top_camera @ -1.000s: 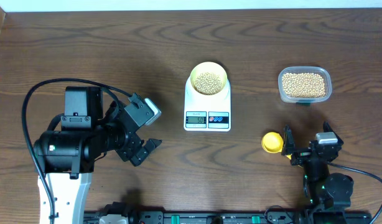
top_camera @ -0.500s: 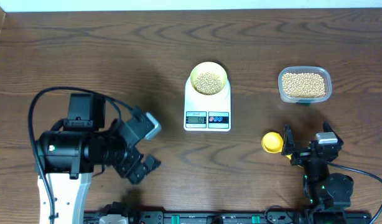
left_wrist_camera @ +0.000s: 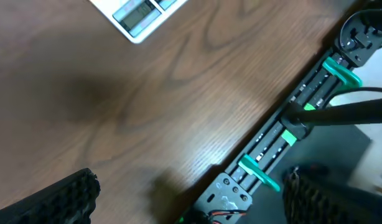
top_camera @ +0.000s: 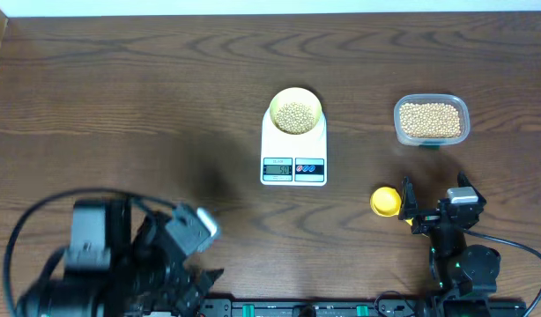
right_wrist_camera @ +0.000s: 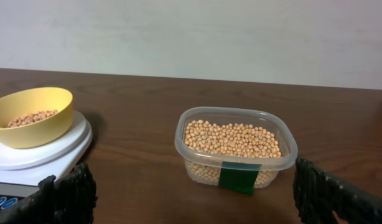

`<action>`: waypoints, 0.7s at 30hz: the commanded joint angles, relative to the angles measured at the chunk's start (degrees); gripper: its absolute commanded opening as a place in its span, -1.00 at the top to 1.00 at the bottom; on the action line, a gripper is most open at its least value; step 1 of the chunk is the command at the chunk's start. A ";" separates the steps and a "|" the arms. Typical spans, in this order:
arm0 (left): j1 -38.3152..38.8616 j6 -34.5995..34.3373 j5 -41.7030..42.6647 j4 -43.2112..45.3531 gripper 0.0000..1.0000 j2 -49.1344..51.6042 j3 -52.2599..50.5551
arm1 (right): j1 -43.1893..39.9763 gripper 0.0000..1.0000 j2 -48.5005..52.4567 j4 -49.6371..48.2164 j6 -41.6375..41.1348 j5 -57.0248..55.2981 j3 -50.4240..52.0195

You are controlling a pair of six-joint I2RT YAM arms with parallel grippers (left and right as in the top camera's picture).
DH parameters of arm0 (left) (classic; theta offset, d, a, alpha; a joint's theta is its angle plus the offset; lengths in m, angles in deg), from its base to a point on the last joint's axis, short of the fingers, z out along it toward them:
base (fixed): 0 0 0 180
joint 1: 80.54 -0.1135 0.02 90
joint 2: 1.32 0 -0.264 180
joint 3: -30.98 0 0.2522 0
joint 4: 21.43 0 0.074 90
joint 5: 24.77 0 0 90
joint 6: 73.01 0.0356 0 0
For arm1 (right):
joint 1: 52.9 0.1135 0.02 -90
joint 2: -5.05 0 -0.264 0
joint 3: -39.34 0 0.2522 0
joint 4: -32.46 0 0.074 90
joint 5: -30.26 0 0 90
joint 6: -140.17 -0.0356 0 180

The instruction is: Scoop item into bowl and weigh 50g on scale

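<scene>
right tool [top_camera: 435, 198] spread wide | bowl [top_camera: 271, 112] on scale [top_camera: 293, 148], well apart, front-left

The table [top_camera: 121, 88] is seen as dark wood with a clear grain and a soft sheen. The tub [right_wrist_camera: 191, 163] is made of clear, glossy plastic. The bowl [right_wrist_camera: 35, 124] and the white scale [right_wrist_camera: 69, 146] are finished smooth with a faint gloss; the beans [right_wrist_camera: 231, 138] are matt.

The white scale [top_camera: 293, 151] sat flat mid-table, its small display facing the robot's edge. The pale-yellow bowl [right_wrist_camera: 37, 127] stood upright, centred on the round platform, holding a shallow layer of tan beans [top_camera: 294, 115]. More beans nearly filled the clear tub [right_wrist_camera: 236, 178], well apart to the right
</scene>
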 commanded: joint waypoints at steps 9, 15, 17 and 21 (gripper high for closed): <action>-0.20 -0.07 -0.15 -2.27 -0.93 -13.11 0.09 | 0.39 -0.99 -0.63 0.28 0.48 -0.35 0.09; -0.20 -0.09 -0.13 -2.38 -0.93 -15.43 0.09 | 0.39 -0.99 -0.63 0.28 0.48 -0.35 0.09; -0.20 -0.09 -0.13 -2.49 -0.93 -15.91 0.09 | 0.42 -0.98 -0.63 0.28 0.48 -0.35 0.09; -0.20 -0.09 -0.13 -2.54 -0.93 -16.94 0.09 | 0.39 -0.99 -0.63 0.28 0.48 -0.35 0.09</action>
